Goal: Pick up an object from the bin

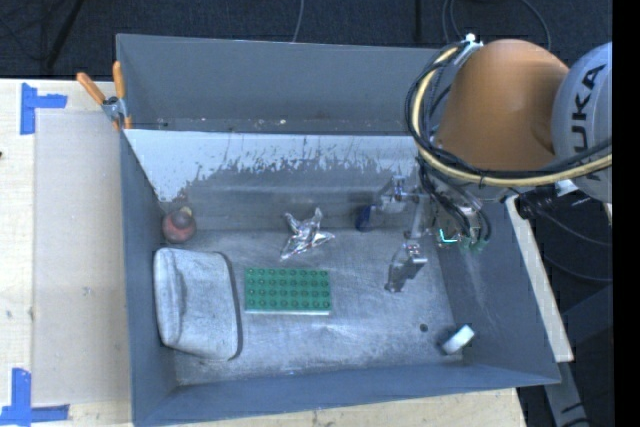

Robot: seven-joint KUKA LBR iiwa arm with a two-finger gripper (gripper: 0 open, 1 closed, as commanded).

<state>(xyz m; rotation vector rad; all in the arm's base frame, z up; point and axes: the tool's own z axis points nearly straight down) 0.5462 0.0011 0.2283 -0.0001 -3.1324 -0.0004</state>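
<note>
My gripper hangs low over the right half of the bin, under the arm's orange cover. It is open, with one fingertip near the floor and the other toward the back wall. Nothing sits between them. A small dark blue piece lies just left of the gripper, by the back wall. Further left, a shiny silver star-shaped metal piece rests on the floor. A green studded building plate lies flat in front of it.
A grey fabric pouch fills the front left corner, and a small reddish round thing sits behind it. A small white piece lies in the front right corner. The arm enters from the right.
</note>
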